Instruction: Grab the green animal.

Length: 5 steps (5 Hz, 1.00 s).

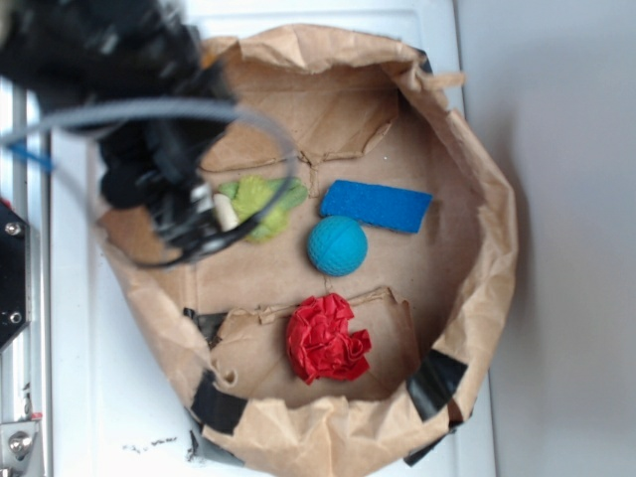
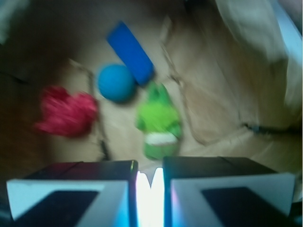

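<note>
- The black robot gripper (image 1: 209, 214) hangs over the left part of a crumpled brown paper bag tray (image 1: 477, 179), blurred in the exterior view; its pale fingertips (image 1: 225, 211) sit at the left edge of the toy.
- In the wrist view the two black-and-white fingers (image 2: 71, 194) stand almost together, with only a thin bright slit between them and nothing held, so the gripper (image 2: 150, 182) reads as closed and empty.
- The small lime-green fuzzy plush animal (image 2: 158, 120) lies on the paper floor just ahead of the fingertips; whether they touch it cannot be told.
- A teal textured ball (image 1: 336, 244) rests just to the right of the green animal in the exterior view.
- A flat blue rectangular sponge-like pad (image 1: 376, 206) lies just above the ball, close to it.
- A red ruffled fabric flower (image 1: 326, 340) sits below the ball, apart from the animal.
- The paper tray stands on a white surface (image 1: 89, 397).
</note>
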Each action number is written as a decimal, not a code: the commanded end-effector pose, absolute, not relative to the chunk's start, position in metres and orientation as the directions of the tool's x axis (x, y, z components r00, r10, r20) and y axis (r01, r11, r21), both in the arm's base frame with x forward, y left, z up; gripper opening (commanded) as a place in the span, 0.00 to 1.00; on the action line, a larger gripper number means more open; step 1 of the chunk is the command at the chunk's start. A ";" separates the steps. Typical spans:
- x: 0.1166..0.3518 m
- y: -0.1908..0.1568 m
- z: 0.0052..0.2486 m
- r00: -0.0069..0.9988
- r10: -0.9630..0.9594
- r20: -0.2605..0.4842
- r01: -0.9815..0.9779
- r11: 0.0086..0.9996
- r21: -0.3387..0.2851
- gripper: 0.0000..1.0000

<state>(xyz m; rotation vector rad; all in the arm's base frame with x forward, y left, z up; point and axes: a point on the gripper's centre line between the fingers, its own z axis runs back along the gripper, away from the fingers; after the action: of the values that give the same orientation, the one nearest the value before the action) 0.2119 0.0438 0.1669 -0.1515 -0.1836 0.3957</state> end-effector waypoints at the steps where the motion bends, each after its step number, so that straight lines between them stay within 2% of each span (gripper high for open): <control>1: 0.245 0.062 0.206 0.872 0.440 0.212 -0.403 0.894 -0.196 0.00; 2: 0.261 0.060 0.184 0.899 0.391 0.195 -0.371 0.919 -0.133 1.00; 3: 0.275 0.054 0.148 0.913 0.355 0.200 -0.351 0.935 -0.053 1.00; 4: 0.268 0.051 0.119 0.939 0.284 0.193 -0.289 0.957 -0.001 1.00; 5: 0.251 0.054 0.098 0.962 0.199 0.185 -0.208 0.978 0.031 1.00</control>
<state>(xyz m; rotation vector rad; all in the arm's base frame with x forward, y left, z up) 0.2462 0.0482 0.0827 0.0493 -0.1239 0.2131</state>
